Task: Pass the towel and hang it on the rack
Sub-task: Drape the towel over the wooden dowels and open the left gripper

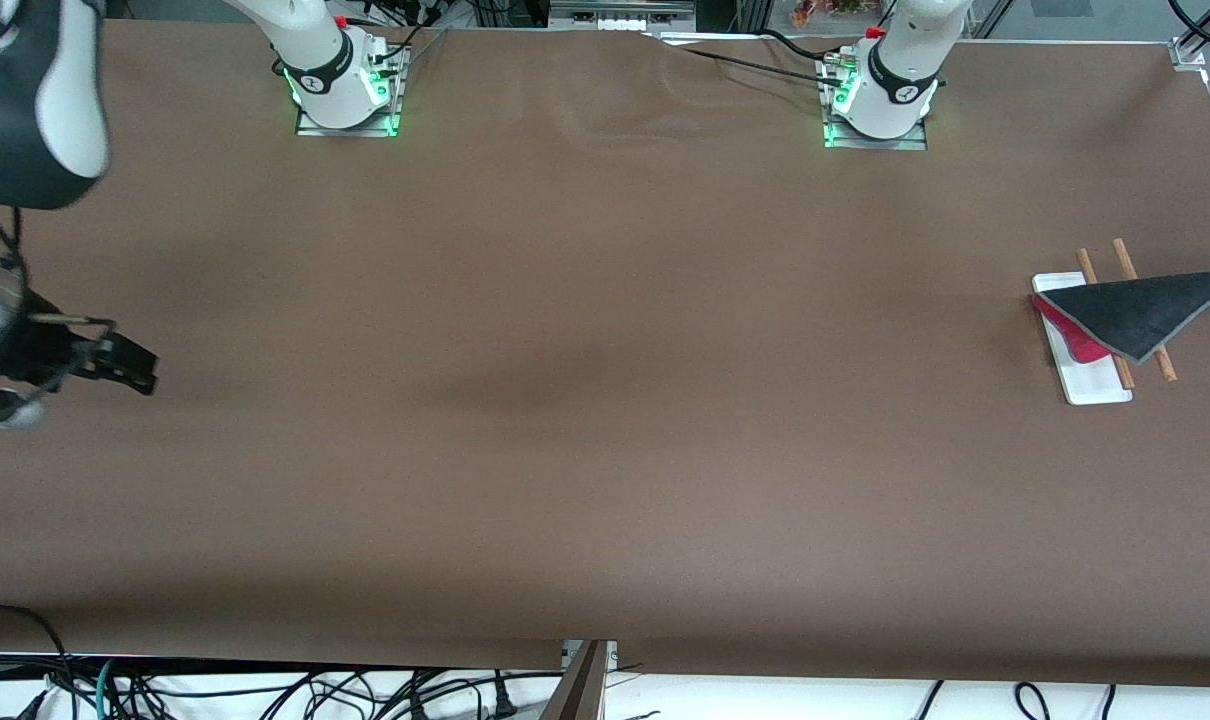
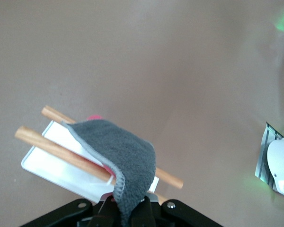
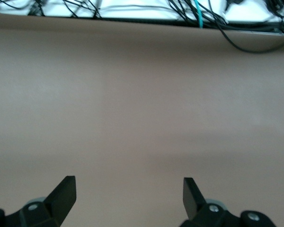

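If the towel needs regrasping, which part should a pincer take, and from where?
Probably the corner the left pincer already pinches: the towel stretches from it, draped over the rack rods. Come in from the left arm's table end, clear of the rods. Right pincer waits open.

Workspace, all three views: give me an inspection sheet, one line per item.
Surface: brown cloth-covered table, slightly rippled between the arm bases.
Job's things: small dark grey towel with light hem and red-pink underside draped across the two brown wooden rods of the white-based rack, at the left arm's end of the table; one corner is pulled out to the side.
Clutter: nothing seen.
Grippers: left gripper shut on the towel's corner beside the rack; right gripper open, waiting over bare table at the right arm's end.
Cables: black leads by the left arm's base; tangled cables below the table's near edge.
Surroundings: metal framing at the table corner.
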### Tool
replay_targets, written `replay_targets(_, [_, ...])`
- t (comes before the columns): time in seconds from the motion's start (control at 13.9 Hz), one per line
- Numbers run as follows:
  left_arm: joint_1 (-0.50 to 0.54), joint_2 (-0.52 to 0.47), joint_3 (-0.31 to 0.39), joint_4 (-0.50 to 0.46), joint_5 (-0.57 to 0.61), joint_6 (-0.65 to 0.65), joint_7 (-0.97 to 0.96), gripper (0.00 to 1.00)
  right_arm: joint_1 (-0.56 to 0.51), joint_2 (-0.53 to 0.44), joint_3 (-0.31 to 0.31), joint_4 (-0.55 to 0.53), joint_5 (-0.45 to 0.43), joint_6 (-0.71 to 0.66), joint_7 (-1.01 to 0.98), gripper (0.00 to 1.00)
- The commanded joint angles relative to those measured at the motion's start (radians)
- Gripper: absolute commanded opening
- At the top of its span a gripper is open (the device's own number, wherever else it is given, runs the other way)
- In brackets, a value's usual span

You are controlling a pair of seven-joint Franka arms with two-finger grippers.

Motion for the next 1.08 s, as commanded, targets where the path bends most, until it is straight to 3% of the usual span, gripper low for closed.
replay_targets(0.0, [0.029,0.062,-0.014,0.050,0.029,-0.022,0.057,0.00,-0.043,-0.136,0.040,-0.129,-0.014,-0.020,-0.015,1.00])
replay_targets(0.14, [0.039,0.097,-0.014,0.075,0.038,-0.022,0.058,0.00,-0.137,-0.196,0.114,-0.195,-0.025,-0.023,-0.017,1.00])
replay_targets(0.29, [0.045,0.113,-0.010,0.106,0.073,-0.020,0.060,0.00,-0.159,-0.222,0.117,-0.228,-0.023,-0.020,-0.014,1.00])
replay_targets(0.57, [0.074,0.165,0.011,0.144,0.078,0.002,0.097,0.00,-0.228,-0.296,0.229,-0.324,-0.025,-0.017,-0.006,1.00])
replay_targets(0.65, [0.074,0.179,0.022,0.143,0.078,0.024,0.101,0.70,-0.229,-0.296,0.232,-0.332,-0.026,-0.016,-0.009,1.00])
replay_targets(0.72, [0.085,0.197,0.032,0.143,0.075,0.027,0.110,1.00,-0.237,-0.298,0.235,-0.332,-0.028,-0.015,-0.015,1.00])
replay_targets(1.0, [0.114,0.217,0.034,0.164,0.064,0.056,0.115,1.00,-0.240,-0.305,0.249,-0.329,-0.039,-0.026,-0.032,1.00])
